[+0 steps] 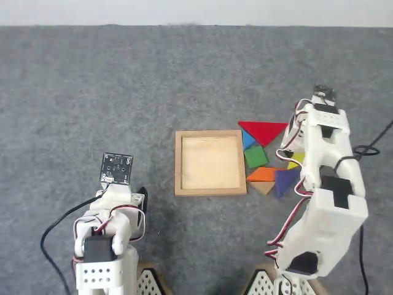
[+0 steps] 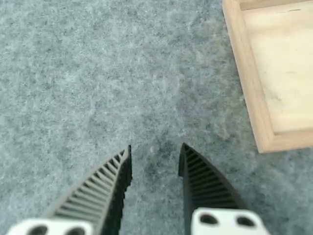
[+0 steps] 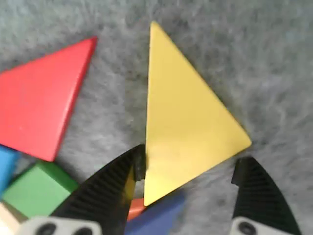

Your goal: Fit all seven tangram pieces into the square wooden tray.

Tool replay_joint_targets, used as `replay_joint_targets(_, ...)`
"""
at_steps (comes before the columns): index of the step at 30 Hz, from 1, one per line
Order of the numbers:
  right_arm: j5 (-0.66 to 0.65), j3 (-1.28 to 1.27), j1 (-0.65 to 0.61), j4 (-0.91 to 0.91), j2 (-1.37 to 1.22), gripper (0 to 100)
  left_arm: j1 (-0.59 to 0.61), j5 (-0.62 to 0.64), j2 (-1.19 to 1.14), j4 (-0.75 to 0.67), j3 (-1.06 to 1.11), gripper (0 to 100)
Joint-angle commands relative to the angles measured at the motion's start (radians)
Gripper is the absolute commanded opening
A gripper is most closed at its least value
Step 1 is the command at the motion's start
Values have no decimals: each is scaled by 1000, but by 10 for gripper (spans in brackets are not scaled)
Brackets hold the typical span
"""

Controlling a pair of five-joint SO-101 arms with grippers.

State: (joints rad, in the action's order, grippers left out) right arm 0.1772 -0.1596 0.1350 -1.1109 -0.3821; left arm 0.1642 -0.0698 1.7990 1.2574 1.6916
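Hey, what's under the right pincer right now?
The yellow triangle lies flat on the carpet, inside the open right pincer. From above, the right arm covers most of it, leaving a yellow sliver.

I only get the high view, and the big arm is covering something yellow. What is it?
Observer: A yellow triangle, lying flat on the carpet.
Operator: Is the tool grabbing it?
Observer: Not yet. The right tool is open and straddles the triangle.
Operator: What about the other tool?
Observer: The left tool is open too, above bare carpet next to a corner of the tray.
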Motion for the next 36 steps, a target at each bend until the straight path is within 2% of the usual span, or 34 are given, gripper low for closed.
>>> replay_joint_targets(1, -117, 48, 76, -18, 70, 308, -2, -6, 28, 9, -8, 153)
replay_joint_targets(5, -229, 95, 119, -85, 90, 309, -2, -6, 28, 9, -8, 153)
replay_joint_targets(15, -348, 138, 131, -150, 90, 311, -2, -6, 28, 9, -8, 153)
replay_joint_targets(21, -520, 226, 127, -185, 79, 311, -2, -6, 28, 9, -8, 153)
replay_joint_targets(28, -582, 388, 125, -194, -104, 400, -2, -6, 28, 9, -8, 153)
replay_joint_targets(36, -603, 522, 105, -232, -321, 401, -2, -6, 28, 9, -8, 153)
